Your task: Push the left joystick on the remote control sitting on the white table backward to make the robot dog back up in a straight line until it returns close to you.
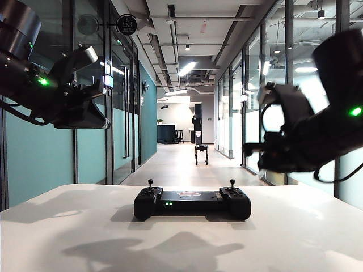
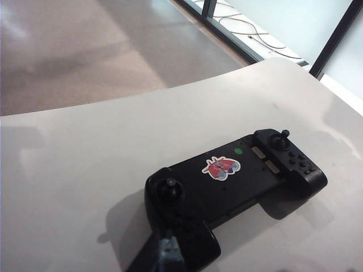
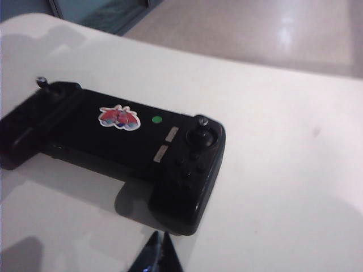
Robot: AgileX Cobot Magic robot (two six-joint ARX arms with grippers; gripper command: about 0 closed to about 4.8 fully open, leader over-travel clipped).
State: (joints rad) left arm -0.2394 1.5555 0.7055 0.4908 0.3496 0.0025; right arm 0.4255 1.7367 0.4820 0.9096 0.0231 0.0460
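The black remote control lies flat near the middle of the white table, a red sticker on its middle section. Its left joystick stands upright and untouched. In the left wrist view the left joystick is just beyond my left gripper, whose fingers are shut and empty over the near handle. My left gripper hangs high above the table's left side. My right gripper hovers low on the right, and the right wrist view shows my right gripper shut and empty near the right handle. The robot dog stands far down the corridor.
A long corridor with glass walls runs straight away beyond the table's far edge. A dark counter stands at its far end. Cables lie on the floor by the window frame. The right joystick stands upright.
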